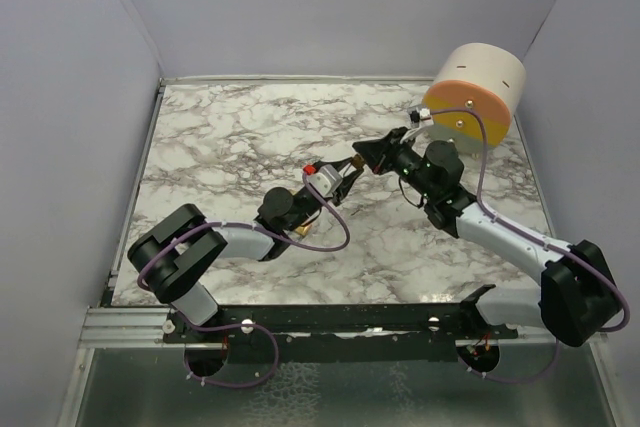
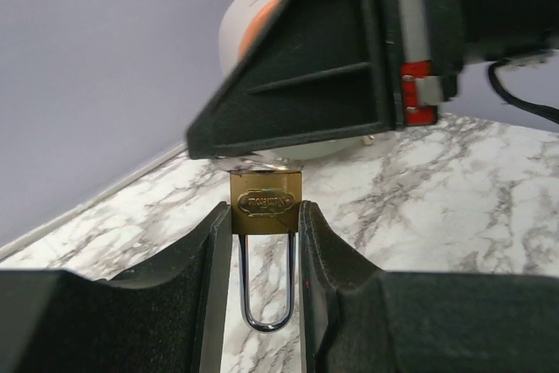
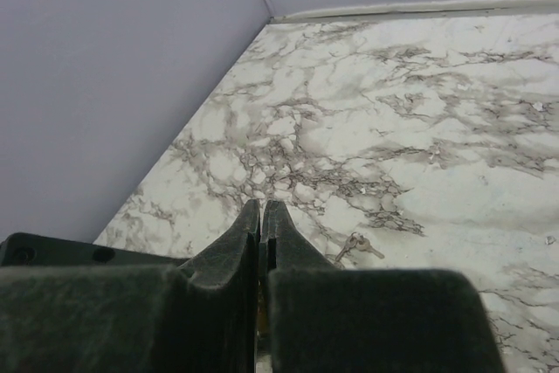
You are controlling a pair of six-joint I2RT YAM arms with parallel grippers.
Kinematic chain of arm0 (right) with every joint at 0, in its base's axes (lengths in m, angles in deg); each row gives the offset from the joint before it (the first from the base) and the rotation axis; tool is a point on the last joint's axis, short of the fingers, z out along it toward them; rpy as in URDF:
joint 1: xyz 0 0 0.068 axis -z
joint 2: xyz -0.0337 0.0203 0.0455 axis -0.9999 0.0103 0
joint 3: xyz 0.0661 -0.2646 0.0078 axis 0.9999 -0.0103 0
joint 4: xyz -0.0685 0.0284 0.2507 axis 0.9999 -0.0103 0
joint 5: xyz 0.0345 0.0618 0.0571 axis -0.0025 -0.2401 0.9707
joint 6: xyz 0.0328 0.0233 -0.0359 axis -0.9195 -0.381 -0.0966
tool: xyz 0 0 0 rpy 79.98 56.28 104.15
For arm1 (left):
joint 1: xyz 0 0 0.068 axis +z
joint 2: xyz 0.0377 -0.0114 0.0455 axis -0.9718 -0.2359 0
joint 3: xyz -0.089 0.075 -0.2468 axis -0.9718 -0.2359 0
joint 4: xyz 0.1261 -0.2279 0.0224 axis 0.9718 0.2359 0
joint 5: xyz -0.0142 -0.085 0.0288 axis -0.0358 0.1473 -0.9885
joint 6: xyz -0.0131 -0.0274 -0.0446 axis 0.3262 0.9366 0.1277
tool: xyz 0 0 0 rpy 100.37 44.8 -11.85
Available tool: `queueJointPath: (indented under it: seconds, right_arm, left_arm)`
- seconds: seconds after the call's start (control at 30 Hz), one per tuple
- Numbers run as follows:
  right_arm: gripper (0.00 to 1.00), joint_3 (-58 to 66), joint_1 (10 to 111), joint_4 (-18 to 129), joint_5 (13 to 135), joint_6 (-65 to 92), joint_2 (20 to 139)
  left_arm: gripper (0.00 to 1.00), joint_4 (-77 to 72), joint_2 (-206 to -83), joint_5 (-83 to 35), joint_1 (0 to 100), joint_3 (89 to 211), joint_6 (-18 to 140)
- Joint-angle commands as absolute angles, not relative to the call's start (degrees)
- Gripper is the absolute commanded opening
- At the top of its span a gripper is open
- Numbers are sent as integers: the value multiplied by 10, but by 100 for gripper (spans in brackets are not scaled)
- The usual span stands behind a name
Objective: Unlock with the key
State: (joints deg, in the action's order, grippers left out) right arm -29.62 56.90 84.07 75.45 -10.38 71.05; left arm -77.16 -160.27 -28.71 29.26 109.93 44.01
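Brass padlock (image 2: 266, 203) clamped in the left gripper (image 2: 265, 224), shackle toward frame bottom; keyway end faces the right gripper (image 3: 262, 209) just above, pinched tight; key unseen.

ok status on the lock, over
Left hand shut on brass padlock, shackle closed. Right hand shut, tips at the lock body; key hidden. Nothing blocking.
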Motion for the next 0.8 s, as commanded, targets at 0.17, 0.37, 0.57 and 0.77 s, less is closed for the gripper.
queueJointPath:
  seconds: [0.17, 0.37, 0.57, 0.77]
  right_arm:
    - [1, -401, 558, 979, 726, -129, 666]
    - [1, -415, 558, 1048, 715, -107, 673]
    - [1, -411, 558, 1065, 710, -105, 687]
    - [1, -410, 558, 1061, 706, -104, 695]
  left_arm:
    - [0, -914, -1591, -351, 305, 1072, 470]
    - [0, -913, -1592, -340, 305, 1066, 478]
    - [0, -902, -1586, -360, 304, 1065, 491]
    - [0, -896, -1580, -365, 305, 1061, 490]
